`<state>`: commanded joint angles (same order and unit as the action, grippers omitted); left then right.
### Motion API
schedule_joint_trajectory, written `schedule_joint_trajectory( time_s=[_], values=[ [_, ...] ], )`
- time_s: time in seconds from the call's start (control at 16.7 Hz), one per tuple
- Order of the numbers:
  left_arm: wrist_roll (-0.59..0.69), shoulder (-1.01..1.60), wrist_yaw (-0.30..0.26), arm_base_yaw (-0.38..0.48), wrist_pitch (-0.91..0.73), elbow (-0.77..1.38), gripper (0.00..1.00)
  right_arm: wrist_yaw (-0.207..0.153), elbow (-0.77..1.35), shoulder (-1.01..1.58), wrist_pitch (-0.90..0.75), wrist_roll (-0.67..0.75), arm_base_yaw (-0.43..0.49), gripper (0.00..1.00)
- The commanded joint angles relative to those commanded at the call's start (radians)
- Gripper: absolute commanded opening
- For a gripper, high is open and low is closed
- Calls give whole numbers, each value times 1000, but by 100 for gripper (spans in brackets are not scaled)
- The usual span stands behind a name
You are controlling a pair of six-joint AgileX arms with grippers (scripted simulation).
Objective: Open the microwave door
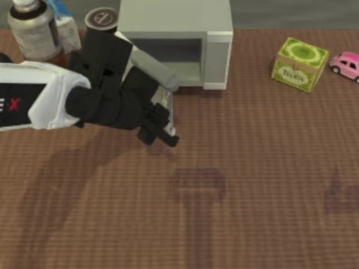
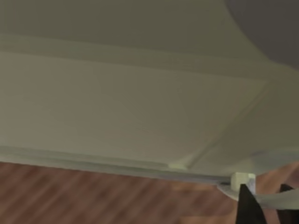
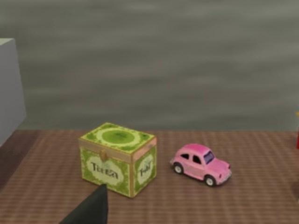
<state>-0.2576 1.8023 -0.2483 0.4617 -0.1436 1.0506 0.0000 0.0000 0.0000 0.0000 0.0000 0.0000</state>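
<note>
The light grey-white microwave (image 1: pixel 216 33) stands at the back centre of the table, and its dark cavity (image 1: pixel 174 59) is exposed. The microwave door (image 1: pixel 166 106) is swung out toward the front left, mostly hidden under my left arm. In the left wrist view the door's outer face (image 2: pixel 121 107) fills most of the picture. My left gripper (image 1: pixel 161 130) is at the door's free edge, shut on the slim white handle bar (image 2: pixel 268 199), with a dark finger (image 2: pixel 248 207) on each side of it. My right gripper (image 3: pixel 93 210) is outside the top view, facing the tea box.
A green-yellow tea box (image 1: pixel 299 63) and a pink toy car (image 1: pixel 345 64) sit at the back right. Bottles (image 1: pixel 33 28) and a dark round can (image 1: pixel 102 18) stand at the back left, close behind my left arm. The brown table (image 1: pixel 252 168) stretches in front.
</note>
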Motion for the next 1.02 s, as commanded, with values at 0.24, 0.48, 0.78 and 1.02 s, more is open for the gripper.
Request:
schedule_joint_trajectory(
  time_s=[0.24,0.48,0.78,1.02],
  values=[
    [-6,-1,-14,2,-5,-4,0,0,0,0,0,0,0,100],
    [-50,-11,-42,-20,-13,-7,0,0,0,0,0,0,0,100],
    [-79,-13,-60,-34,-23,-13,0,0,0,0,0,0,0,100],
    [-79,-13,-60,-34,-23,-13,0,0,0,0,0,0,0,100]
  ],
)
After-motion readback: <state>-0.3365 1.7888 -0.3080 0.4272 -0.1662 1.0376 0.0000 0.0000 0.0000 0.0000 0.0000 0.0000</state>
